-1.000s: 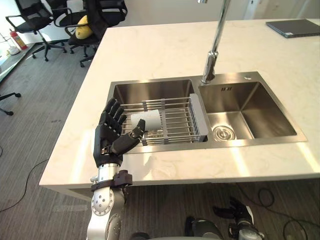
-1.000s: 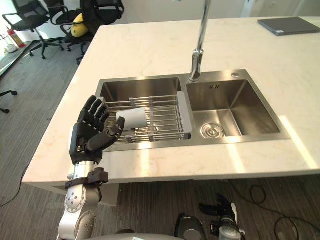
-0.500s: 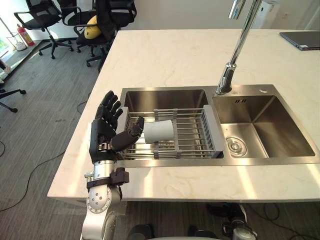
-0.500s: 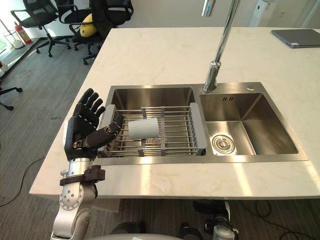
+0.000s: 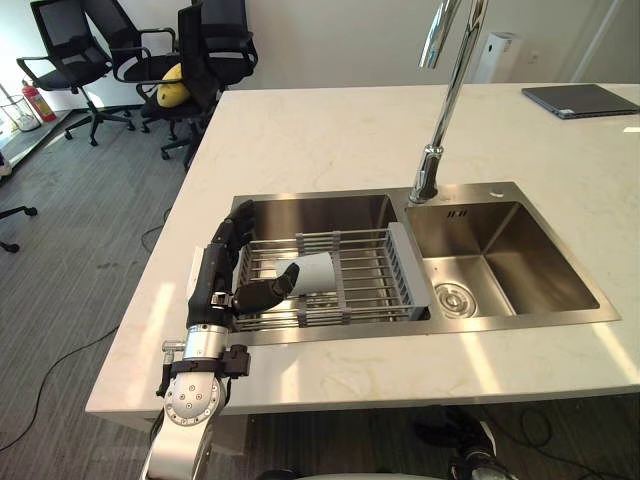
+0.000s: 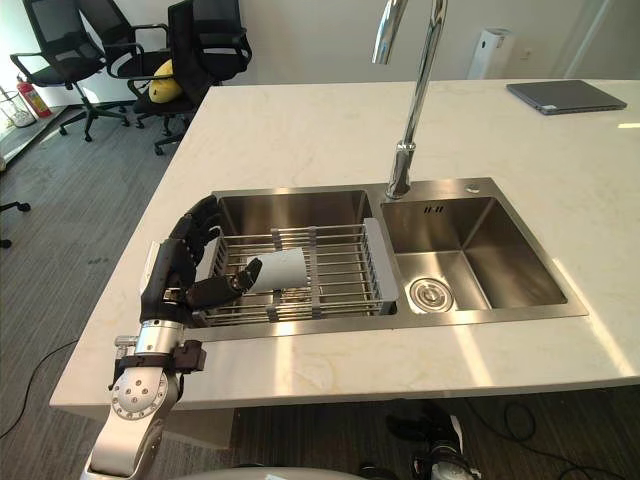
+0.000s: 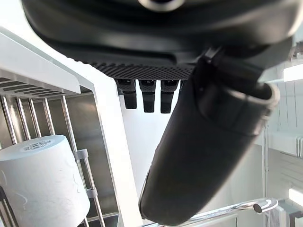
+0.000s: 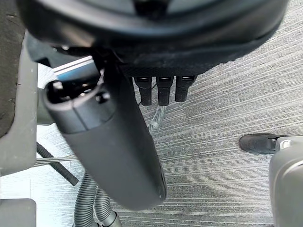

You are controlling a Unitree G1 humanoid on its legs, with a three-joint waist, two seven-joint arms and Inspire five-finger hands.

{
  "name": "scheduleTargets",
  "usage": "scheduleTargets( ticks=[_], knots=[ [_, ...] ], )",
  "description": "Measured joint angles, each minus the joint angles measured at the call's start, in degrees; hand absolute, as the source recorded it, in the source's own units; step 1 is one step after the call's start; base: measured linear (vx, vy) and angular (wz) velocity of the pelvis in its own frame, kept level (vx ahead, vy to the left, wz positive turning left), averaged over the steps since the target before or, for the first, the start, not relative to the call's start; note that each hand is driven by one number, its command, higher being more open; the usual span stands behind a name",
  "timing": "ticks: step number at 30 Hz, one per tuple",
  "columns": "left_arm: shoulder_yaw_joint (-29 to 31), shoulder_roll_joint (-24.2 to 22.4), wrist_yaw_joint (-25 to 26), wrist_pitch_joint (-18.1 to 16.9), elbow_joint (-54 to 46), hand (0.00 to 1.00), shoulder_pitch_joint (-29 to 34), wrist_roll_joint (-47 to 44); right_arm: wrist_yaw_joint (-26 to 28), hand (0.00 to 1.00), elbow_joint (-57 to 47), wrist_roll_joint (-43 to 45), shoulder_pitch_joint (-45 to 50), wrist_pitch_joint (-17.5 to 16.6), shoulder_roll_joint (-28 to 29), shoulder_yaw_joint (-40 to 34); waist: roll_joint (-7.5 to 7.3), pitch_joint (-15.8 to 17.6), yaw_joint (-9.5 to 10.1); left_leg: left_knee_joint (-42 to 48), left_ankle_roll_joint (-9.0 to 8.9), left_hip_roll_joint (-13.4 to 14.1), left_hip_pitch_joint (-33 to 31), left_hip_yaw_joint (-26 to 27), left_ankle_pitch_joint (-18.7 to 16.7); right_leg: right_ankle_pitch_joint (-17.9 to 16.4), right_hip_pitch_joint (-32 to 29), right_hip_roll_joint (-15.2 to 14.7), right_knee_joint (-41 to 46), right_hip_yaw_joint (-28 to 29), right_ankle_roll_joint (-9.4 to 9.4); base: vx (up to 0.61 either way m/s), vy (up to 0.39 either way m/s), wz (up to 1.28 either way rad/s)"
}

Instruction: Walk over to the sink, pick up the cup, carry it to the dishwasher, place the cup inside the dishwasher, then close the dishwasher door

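Dark left hand (image 5: 215, 285): spread wide, empty, at 9 o'clock of white cylindrical cup (image 5: 313, 272) | cup: on its side on grey wire sink rack (image 5: 372, 285) | right hand (image 8: 151, 47): relaxed, empty | risk: thumb nudge may roll cup toward 3 o'clock before fingers close.

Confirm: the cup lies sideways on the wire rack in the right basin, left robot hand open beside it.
Wrong basin: the left eye view shows the cup sideways on the wire rack in the left basin, left robot hand open beside it.
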Motion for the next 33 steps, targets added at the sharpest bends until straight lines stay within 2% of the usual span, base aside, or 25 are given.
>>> scheduleTargets(
  ticks=[5, 14, 21, 26, 33],
  knots=[
    [0.0, 2.3, -0.3, 0.7, 5.8, 0.9, -1.4, 5.5, 0.5, 0.9, 0.0, -0.1, 0.0, 0.0, -0.1, 0.2, 0.03, -0.6, -0.69, -2.3, 0.05, -0.4, 0.8, -0.1, 1.3, 1.1, 0.6, -0.1, -2.3, 0.0, -0.35, -0.06, 0.002, -0.01],
    [-1.7, 5.1, -1.4, 2.0, 9.4, 0.9, -5.3, 15.0, 0.9, 0.9, 0.0, -0.4, 0.1, 0.1, -0.2, 0.6, -0.04, -0.6, -1.29, -4.3, 0.13, -0.7, 0.7, -0.2, 1.8, 2.7, 0.7, -0.1, -4.9, -0.1, 0.59, 0.02, 0.002, 0.0],
    [-3.4, 5.3, -1.3, 3.1, 15.2, 0.9, -10.4, 18.4, 1.0, 0.9, -0.3, -0.7, -0.1, 0.1, -0.2, 2.3, -0.09, -0.6, -2.85, -4.9, 0.26, -1.1, 0.6, -0.6, 1.8, 2.7, 1.0, -0.4, -6.0, -0.4, 0.64, 0.02, 0.0, 0.01],
    [-3.7, 5.3, -1.1, 3.5, 15.9, 0.9, -11.0, 22.8, 1.0, 0.9, -0.2, -0.7, 0.1, 0.1, -0.2, 2.3, -0.13, -0.6, -3.92, -5.0, 0.29, -1.1, 0.6, -0.5, 1.8, 2.9, 0.9, -0.4, -6.0, -0.3, 0.6, -0.02, -0.004, -0.01],
    [-5.0, 6.5, -1.2, 3.7, 17.0, 0.9, -11.9, 27.2, 0.9, 0.9, -0.2, -0.7, 0.2, 0.1, -0.2, 2.4, -0.12, -0.6, -4.15, -4.9, 0.27, -1.1, 0.6, 0.5, 1.8, 3.7, 0.7, -0.4, -6.8, 0.7, 0.77, -0.04, -0.009, -0.07]
  ],
)
